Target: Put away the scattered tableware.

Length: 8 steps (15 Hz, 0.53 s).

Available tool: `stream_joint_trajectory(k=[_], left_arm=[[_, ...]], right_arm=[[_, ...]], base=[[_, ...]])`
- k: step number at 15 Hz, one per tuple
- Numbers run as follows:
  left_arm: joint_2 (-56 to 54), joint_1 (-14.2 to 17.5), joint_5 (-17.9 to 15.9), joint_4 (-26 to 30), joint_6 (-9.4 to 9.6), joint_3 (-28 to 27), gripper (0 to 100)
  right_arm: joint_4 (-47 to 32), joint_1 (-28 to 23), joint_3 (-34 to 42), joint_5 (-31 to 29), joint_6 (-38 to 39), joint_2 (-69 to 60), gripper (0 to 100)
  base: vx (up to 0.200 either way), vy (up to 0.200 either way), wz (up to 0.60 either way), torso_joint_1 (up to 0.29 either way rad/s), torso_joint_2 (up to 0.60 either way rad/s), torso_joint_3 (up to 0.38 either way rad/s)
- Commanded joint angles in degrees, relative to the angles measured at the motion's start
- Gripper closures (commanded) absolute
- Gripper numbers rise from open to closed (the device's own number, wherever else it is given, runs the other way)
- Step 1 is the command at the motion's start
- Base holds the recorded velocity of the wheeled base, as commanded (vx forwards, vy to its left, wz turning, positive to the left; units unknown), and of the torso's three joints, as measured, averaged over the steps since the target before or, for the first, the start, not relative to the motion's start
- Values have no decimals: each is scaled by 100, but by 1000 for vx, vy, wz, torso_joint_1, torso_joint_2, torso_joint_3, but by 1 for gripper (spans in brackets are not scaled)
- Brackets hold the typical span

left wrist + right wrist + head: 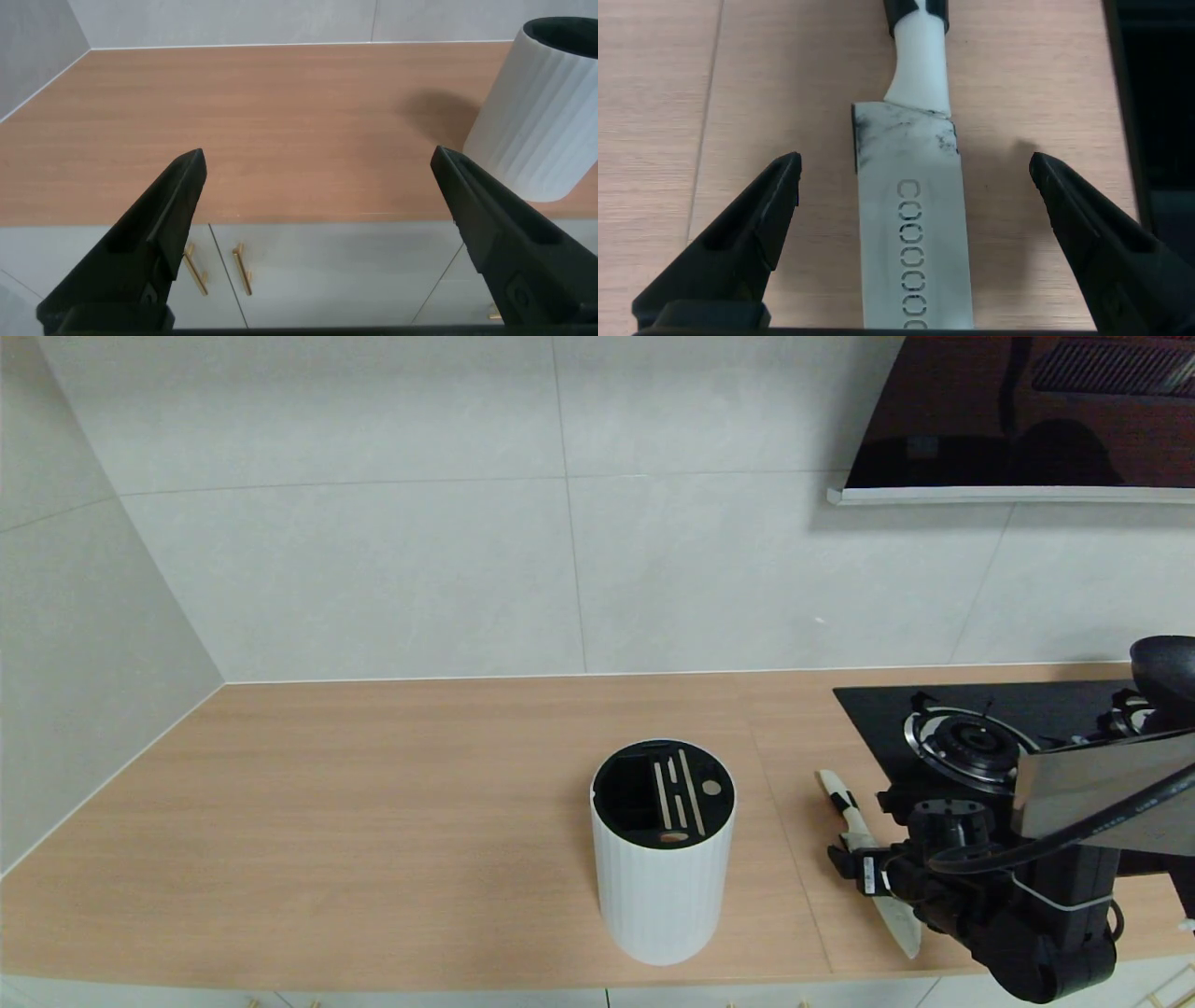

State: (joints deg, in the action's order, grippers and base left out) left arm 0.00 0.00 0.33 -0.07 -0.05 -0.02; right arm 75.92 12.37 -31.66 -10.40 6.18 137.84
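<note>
On my feed the counter point(373, 803) is pale wood with a straight grain, and the wall tiles point(355, 551) are light grey. The holder point(663, 896) is white with vertical ribbing and black on top with tan slots. The knife point(913, 233) has a whitish blade with grey marbled smudges and a row of little dark rings. Its handle point(920, 56) is white with a black band. The hob point(873, 719) is glossy black, and the left gripper point(318, 163) and right gripper point(915, 168) are black too.
</note>
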Motion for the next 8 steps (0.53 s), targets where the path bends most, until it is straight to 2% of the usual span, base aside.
stream_joint_trajectory(k=[1, 5, 6, 8], left_arm=[[0, 0, 2, -1, 5, 2, 0], [0, 0, 2, -1, 5, 2, 0], [0, 0, 2, -1, -4, 2, 0], [0, 0, 2, -1, -4, 2, 0]], right_arm=[[81, 2, -42, -32, -3, 76, 0], [116, 2, -86, -85, -20, 208, 0], [116, 2, -86, -85, -20, 217, 100], [116, 2, -86, -94, -12, 191, 100]], base=[[0, 0, 0, 0, 0, 0], [0, 0, 0, 0, 0, 0], [0, 0, 0, 0, 0, 0], [0, 0, 0, 0, 0, 0]])
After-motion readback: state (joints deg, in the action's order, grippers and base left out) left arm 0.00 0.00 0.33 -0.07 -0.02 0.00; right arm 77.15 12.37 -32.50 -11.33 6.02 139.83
